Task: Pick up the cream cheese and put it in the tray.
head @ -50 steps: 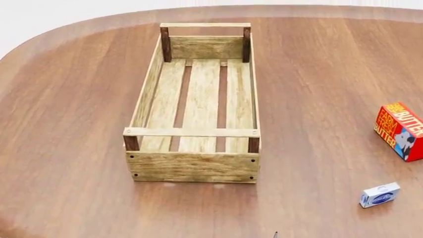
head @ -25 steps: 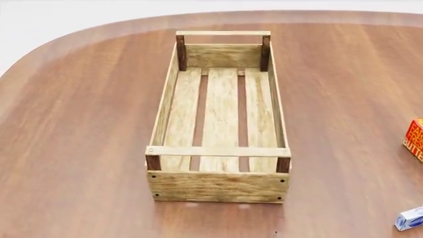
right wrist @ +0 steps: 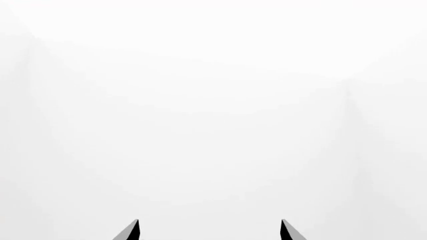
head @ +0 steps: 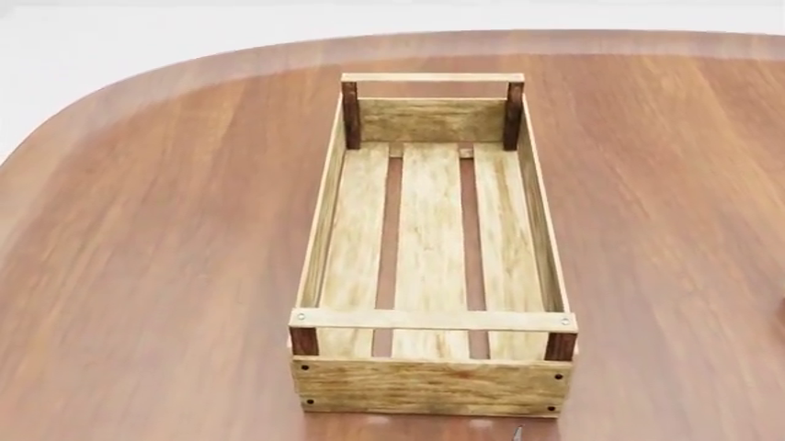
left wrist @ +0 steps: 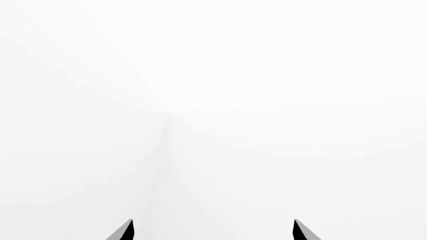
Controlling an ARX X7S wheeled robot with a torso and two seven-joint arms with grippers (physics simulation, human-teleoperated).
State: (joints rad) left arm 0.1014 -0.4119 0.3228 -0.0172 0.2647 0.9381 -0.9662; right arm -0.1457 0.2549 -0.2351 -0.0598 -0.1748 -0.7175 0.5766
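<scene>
The tray (head: 432,303) sits in the middle of the head view on a broad surface (head: 160,257) of reddish-brown wood grain with a rounded far-left edge. It is a long rectangular crate of pale, rough-grained wooden slats, with dark brown posts at its four corners, thin rails across the tops of both short ends, and three bottom boards with dark gaps between them. Its long axis runs from near to far, one short end facing the near edge and the sides narrowing slightly toward the far end. It stands flat and upright. The cream cheese does not show in any view. The left pincer (left wrist: 213,231) shows two dark fingertips held well apart against plain white, gripping nothing; the right pincer (right wrist: 209,231) looks the same, spread wide and holding nothing.
</scene>
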